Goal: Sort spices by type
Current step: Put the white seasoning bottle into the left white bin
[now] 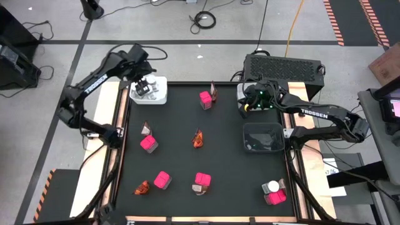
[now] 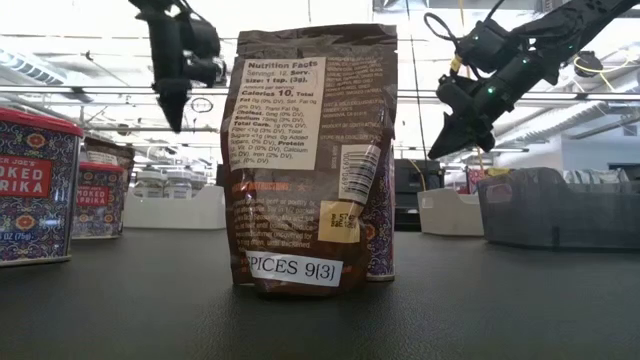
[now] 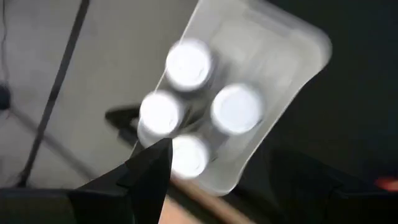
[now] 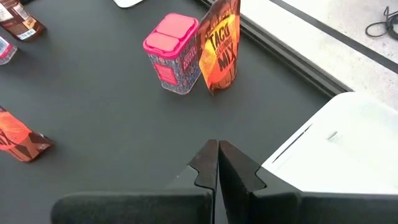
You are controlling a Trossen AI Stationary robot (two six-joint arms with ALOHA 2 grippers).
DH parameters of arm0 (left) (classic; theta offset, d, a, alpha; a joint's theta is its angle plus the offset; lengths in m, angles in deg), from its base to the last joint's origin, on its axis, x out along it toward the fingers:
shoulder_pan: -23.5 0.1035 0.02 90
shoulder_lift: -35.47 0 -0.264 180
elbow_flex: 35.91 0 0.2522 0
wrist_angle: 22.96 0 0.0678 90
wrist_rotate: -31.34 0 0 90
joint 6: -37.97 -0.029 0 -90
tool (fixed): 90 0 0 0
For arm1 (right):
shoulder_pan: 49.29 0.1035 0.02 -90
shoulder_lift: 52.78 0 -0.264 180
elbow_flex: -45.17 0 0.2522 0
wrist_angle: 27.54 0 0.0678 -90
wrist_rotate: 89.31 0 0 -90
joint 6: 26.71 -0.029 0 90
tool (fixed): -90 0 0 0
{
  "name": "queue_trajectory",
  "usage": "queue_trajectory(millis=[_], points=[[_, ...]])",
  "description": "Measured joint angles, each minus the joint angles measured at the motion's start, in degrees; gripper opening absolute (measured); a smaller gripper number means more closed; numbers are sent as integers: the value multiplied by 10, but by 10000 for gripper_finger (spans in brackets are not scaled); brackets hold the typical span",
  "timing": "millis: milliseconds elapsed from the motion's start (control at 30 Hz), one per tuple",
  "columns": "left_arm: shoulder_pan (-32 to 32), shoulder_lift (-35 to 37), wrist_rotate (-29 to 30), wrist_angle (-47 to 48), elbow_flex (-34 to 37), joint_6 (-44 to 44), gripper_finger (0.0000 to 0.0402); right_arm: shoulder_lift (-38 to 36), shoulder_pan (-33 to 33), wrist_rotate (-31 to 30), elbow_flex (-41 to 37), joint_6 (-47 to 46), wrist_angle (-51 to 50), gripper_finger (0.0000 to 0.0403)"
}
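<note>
Left gripper (image 1: 145,80) hangs over the white bin (image 1: 161,95) at the far-left corner of the table, fingers spread, nothing between them. The left wrist view shows four white-capped jars (image 3: 188,64) standing in that bin, so the jar pile looks nearly done; I read this as a release, next move a clean retreat. Lift straight up before swinging away: one finger sits close over the near cap and a sideways drag would tip the cluster.

Right gripper (image 4: 217,163) is shut and empty, parked at the far right next to a second white bin (image 4: 348,149), with the dark bin (image 1: 262,137) just nearer.

Still loose on the mat:
- pink box (image 1: 205,99) touching a sachet (image 1: 214,92), far centre
- sachet beside pink box, mid-left
- lone sachet, centre
- sachet, pink box, pink box with sachet along the near edge
- one jar (image 1: 272,187) against a pink box, near right

Last jar is on the right arm's side; take it from above at the cap, approaching from the side away from the box. Split touching pairs by gripping the box first, since sachets crumple and slide.
</note>
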State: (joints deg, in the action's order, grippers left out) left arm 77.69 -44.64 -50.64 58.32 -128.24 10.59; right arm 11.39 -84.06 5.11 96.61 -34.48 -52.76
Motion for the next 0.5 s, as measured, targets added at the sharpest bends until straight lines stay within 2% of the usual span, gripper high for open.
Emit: queue_trajectory(millis=[133,367,500], points=[[-14,35,-73,-13,-1,23,251,0,0,0,20,5,-2,9],[-59,66,-90,-78,-1,30,251,0,0,1,39,12,-13,9],[-88,65,-143,-138,-1,31,251,0,0,1,39,12,-13,9]])
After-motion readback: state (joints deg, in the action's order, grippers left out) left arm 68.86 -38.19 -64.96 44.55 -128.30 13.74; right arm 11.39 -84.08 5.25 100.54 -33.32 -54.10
